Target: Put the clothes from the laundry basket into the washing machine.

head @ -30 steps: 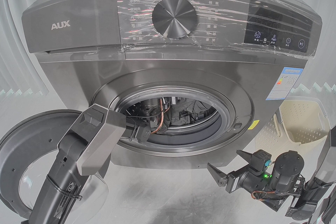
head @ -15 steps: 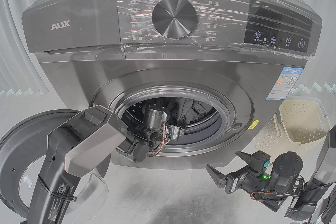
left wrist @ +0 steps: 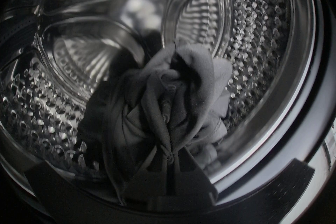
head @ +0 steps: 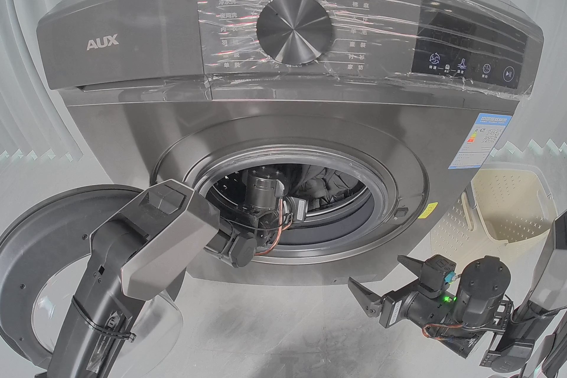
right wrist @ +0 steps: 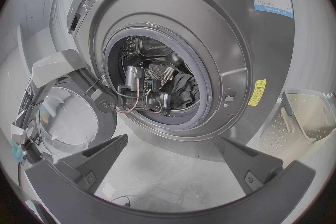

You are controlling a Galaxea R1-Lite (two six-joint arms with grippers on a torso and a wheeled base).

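Note:
The grey washing machine (head: 378,125) stands with its round port open. A dark grey garment (left wrist: 168,95) lies bunched inside the steel drum (left wrist: 262,25); it also shows in the port (head: 322,187) (right wrist: 183,90). My left arm goes through the port, and its gripper (left wrist: 170,160) is shut, pinching a fold of that garment. My right gripper (head: 378,271) (right wrist: 169,139) hangs open and holds nothing, low in front of the machine and to the right of the port. The cream laundry basket (head: 514,208) (right wrist: 308,112) stands to the machine's right, and no clothes show in it.
The machine's door (head: 47,255) (right wrist: 66,119) is swung wide open to the left, behind my left arm. Pale bare floor (head: 283,326) lies in front of the machine. White curtains hang behind.
The left arm drew its wrist back toward the mouth of the port and down, then pushed a little deeper again. The right arm stayed still.

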